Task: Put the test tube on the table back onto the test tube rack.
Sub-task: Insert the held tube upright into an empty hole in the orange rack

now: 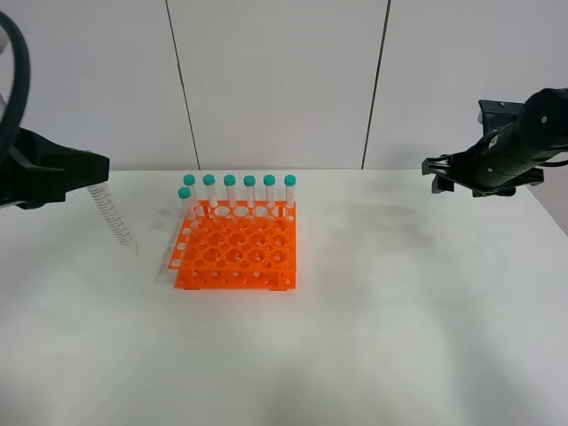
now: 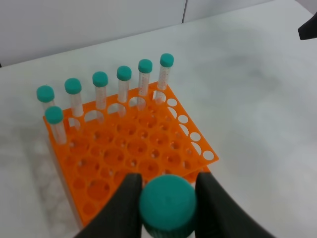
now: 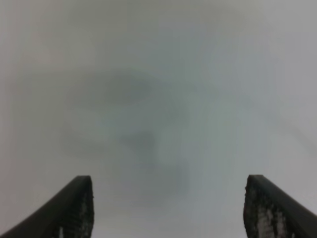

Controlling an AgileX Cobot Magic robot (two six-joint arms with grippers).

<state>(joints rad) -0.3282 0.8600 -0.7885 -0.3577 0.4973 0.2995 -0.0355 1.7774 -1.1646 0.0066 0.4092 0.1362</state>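
The orange test tube rack [image 1: 236,249] stands on the white table [image 1: 373,337], left of centre, with several teal-capped tubes upright along its back row and back-left corner. It also shows in the left wrist view [image 2: 129,158]. My left gripper [image 1: 89,177] is shut on the test tube [image 1: 114,217], held tilted in the air left of the rack, tip down. In the left wrist view the tube's teal cap [image 2: 167,204] sits between the two fingers. My right gripper [image 1: 441,175] hangs open and empty at the far right, above bare table.
A white panelled wall [image 1: 284,80] runs behind the table. The standing tubes [image 1: 240,191] rise above the rack's back edge. The right wrist view shows only blurred white tabletop [image 3: 158,99] between the fingers.
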